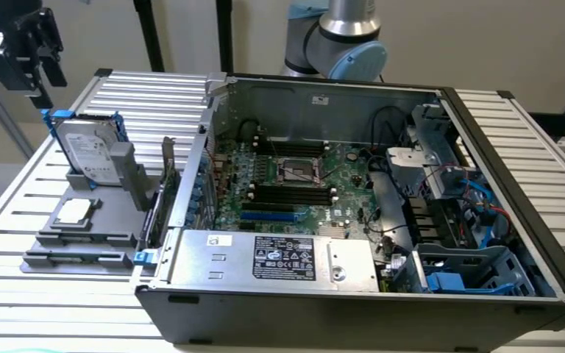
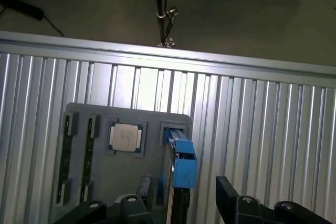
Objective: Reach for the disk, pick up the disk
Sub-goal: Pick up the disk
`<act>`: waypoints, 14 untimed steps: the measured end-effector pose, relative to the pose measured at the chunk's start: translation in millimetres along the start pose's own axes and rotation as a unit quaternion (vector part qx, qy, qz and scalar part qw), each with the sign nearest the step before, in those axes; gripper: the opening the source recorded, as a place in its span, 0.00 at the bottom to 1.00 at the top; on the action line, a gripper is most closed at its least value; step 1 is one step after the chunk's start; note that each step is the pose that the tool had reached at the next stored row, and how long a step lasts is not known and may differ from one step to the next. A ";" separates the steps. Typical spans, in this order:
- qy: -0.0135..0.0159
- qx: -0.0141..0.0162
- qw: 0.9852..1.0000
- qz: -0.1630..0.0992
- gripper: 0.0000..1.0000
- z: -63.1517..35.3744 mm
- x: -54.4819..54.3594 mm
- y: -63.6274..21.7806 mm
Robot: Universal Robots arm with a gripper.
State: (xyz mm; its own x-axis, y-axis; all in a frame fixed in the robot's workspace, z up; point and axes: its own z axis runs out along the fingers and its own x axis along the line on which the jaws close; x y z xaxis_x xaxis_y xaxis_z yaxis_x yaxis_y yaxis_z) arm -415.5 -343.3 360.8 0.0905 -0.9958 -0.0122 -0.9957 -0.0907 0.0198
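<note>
The disk (image 1: pixel 91 151), a silver-grey hard drive with a white label and a blue frame, stands on edge in a grey holder (image 1: pixel 82 239) at the exterior view's left. My gripper (image 1: pixel 47 82) hangs above it, its fingertips right at the disk's top edge. In the wrist view the disk's blue frame edge (image 2: pixel 182 169) lies below and between my two black fingers (image 2: pixel 228 195), which stand wide apart. My gripper (image 2: pixel 178 205) is open and holds nothing.
The holder also carries a small square silver chip (image 2: pixel 126 137) and two memory sticks (image 2: pixel 65 156). An open computer case (image 1: pixel 361 184) with a silver box (image 1: pixel 282 257) sits right beside it on the slatted metal table (image 1: pixel 155 92). A black pole (image 2: pixel 157 3) stands beyond the table edge.
</note>
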 end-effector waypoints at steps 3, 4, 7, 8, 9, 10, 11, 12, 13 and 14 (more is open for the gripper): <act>0.000 0.000 1.000 0.005 0.65 3.9 0.1 0.0; 0.000 0.000 1.000 0.006 0.65 5.7 0.1 0.0; 0.000 0.000 1.000 0.017 0.65 11.2 0.3 -0.2; 0.000 0.001 1.000 0.024 0.65 13.1 0.4 -0.2; -0.001 0.001 1.000 0.030 0.65 14.8 0.4 -0.2; -0.001 0.001 0.999 0.036 0.65 16.5 0.5 -0.2; -0.001 0.001 0.999 0.040 0.65 18.4 0.5 -0.2; -0.001 0.001 0.999 0.042 0.65 20.2 0.5 -0.3; -0.001 0.001 0.999 0.043 0.65 22.0 0.6 -0.4; -0.001 0.001 0.999 0.044 0.65 24.0 0.6 -0.4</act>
State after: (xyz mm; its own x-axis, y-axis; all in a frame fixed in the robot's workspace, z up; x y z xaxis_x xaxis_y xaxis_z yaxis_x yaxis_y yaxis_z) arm -415.6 -343.6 336.8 0.0020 -0.9999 -0.0121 -0.9998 -0.0023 0.0183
